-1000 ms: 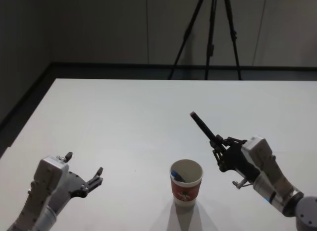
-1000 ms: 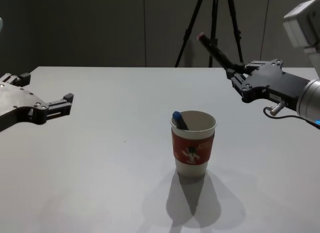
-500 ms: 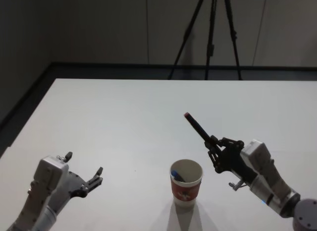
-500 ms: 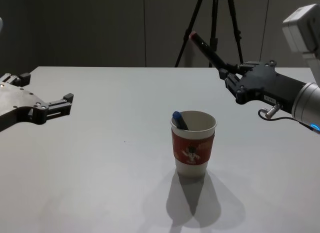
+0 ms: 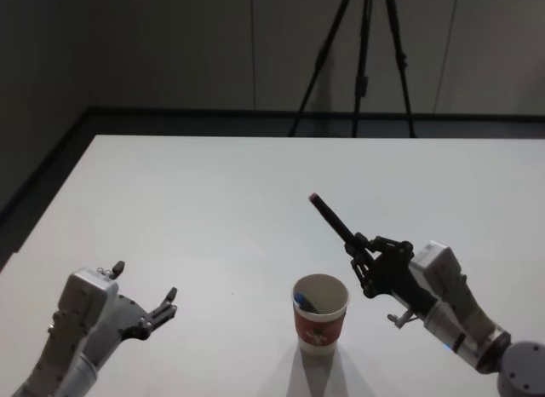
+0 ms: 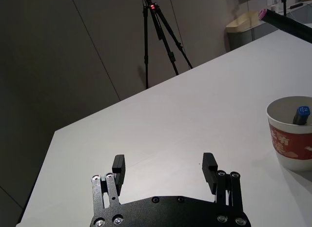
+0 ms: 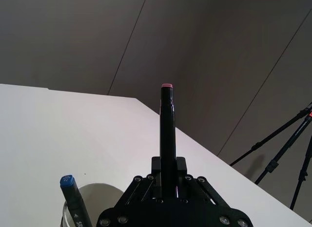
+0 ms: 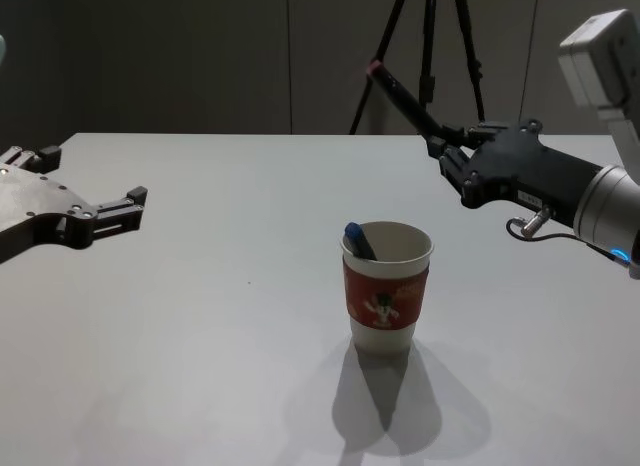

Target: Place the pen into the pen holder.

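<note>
A: Red cardboard wraps the pen holder (image 5: 320, 316), a white paper cup standing upright on our counter (image 5: 213, 210), and everything else we place from it. Where is the pen (image 5: 333, 221)?

B: We have it clamped in our right hand (image 5: 361, 259), the fingers pressed on its lower end. It hangs in the air up and to the right of the pen holder, apart from the rim, with its pink-capped end tilted up and away from us toward the far side.

A: Why hold it by that end?

B: We judge it leaves most of the barrel free ahead of the fingers, so the length can go in without the hand meeting the rim. As it lies now the free end points upward, so we would need to turn the wrist before lowering.

A: Is the pen holder empty?

B: No. A blue-capped marker (image 8: 358, 240) leans against the rim on the left side inside, so the open room is toward the right, the side we come from.

A: And our left hand (image 5: 158, 313)?

B: It waits well to the left of the pen holder, low over the counter, fingers spread apart and empty.

A: The surroundings?

B: The counter is plain white and matte. Beyond it, far behind the pen holder, a dark wall and a black tripod (image 5: 362, 60).
</note>
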{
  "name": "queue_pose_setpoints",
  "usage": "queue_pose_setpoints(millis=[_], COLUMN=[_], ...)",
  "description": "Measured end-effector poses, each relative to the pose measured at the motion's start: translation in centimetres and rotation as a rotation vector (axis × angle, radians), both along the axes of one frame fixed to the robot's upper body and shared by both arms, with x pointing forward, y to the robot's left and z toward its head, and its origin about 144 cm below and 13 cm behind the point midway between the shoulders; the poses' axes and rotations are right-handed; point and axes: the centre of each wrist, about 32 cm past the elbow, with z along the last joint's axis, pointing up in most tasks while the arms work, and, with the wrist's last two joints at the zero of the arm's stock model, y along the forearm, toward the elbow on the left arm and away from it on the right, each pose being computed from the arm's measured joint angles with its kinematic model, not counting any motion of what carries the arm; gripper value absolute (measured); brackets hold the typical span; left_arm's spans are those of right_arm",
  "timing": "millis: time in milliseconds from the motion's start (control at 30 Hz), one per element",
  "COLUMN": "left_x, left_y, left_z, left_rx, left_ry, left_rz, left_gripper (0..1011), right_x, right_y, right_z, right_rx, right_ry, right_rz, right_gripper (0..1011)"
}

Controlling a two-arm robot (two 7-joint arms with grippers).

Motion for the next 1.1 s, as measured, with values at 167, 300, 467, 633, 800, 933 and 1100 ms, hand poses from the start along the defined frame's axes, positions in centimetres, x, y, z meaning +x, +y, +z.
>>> queue_pose_setpoints(millis=[167,300,467,633,800,933,1100], left_x=[0.0,0.0,0.0,0.0,0.0,0.0,0.0], left_y=[0.0,0.0,0.0,0.0,0.0,0.0,0.0], left_z=[0.0,0.0,0.0,0.0,0.0,0.0,0.0], left_rx=[0.000,0.000,0.000,0.000,0.000,0.000,0.000], left_ry=[0.000,0.000,0.000,0.000,0.000,0.000,0.000], left_rz=[0.000,0.000,0.000,0.000,0.000,0.000,0.000], left_gripper=[1002,1001,1001,1001,1001,1001,1001], right_x=[0.1,0.2,0.3,0.4,0.5,0.7,0.9], right_y=[0.2,0.3,0.5,0.7,0.9,1.1,1.4], right_z=[0.1,0.1,0.2,0.3,0.3,0.1,-0.2], right_rx=[0.004,0.006,0.009,0.012,0.014,0.013,0.012], right_ry=[-0.003,-0.006,-0.010,-0.015,-0.020,-0.021,-0.019], right_rz=[0.005,0.009,0.016,0.026,0.033,0.038,0.047], right_gripper=[174,174,174,174,174,174,174])
